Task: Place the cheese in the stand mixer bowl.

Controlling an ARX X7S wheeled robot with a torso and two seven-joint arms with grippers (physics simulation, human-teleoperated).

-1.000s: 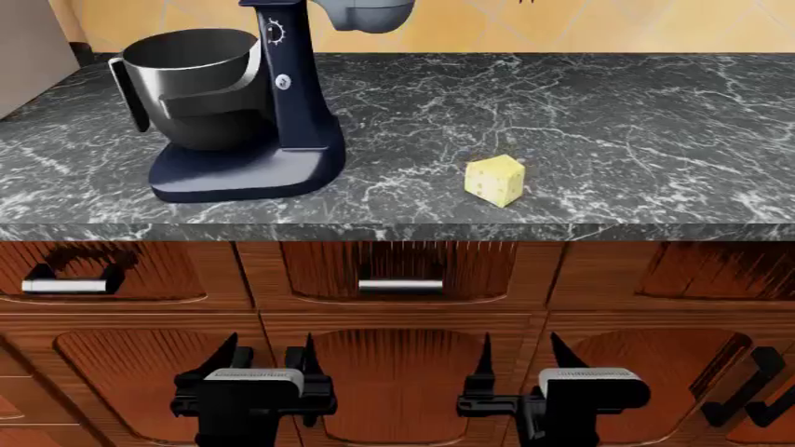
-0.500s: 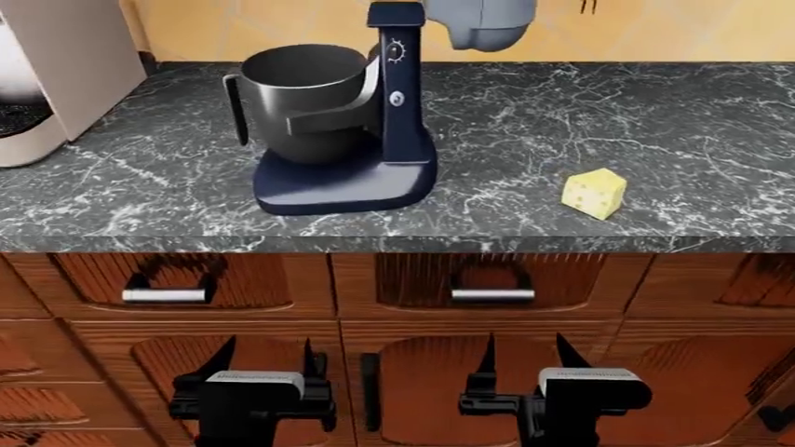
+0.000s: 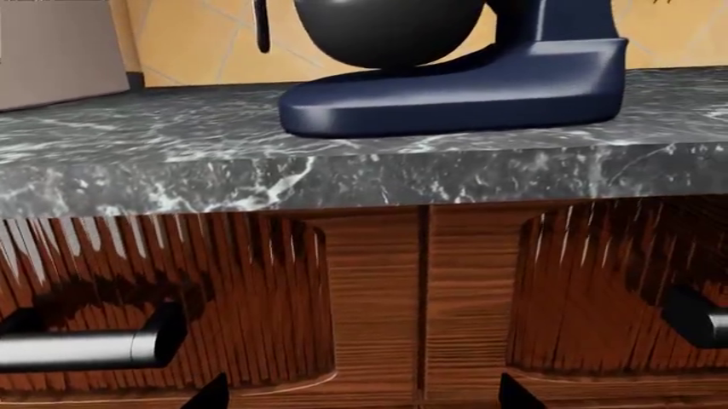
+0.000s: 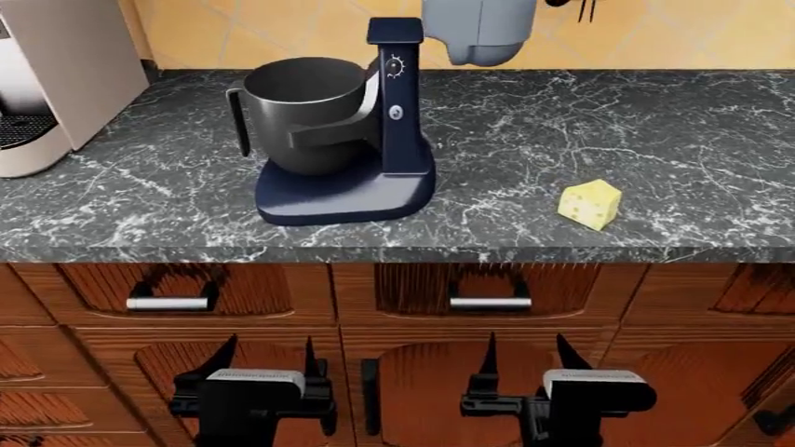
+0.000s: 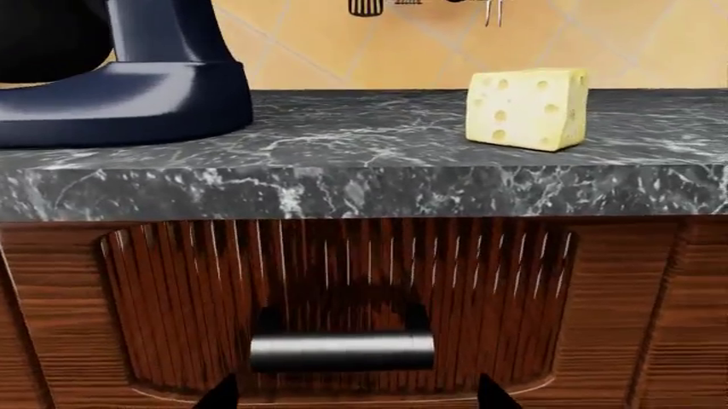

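Cheese (image 4: 590, 204) lay near the counter's (image 4: 695, 130) front edge in the head view, well right of the stand mixer bowl (image 4: 307, 114) on its navy mixer (image 4: 372, 177); left gripper (image 4: 263, 358) and right gripper (image 4: 530, 358) hung spread and empty before the drawers. Left wrist view showed the mixer base (image 3: 455, 85) above a drawer handle (image 3: 85, 348). Right wrist view showed the cheese (image 5: 526, 108) near the counter's front edge.

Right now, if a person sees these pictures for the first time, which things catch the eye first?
The navy-blue stand mixer with its dark grey stand mixer bowl dominates the marble counter, left of centre. The pale-yellow cheese sits alone near the counter's front edge, to the right. Below, the left gripper and right gripper hang before the wooden drawers, jaws open.
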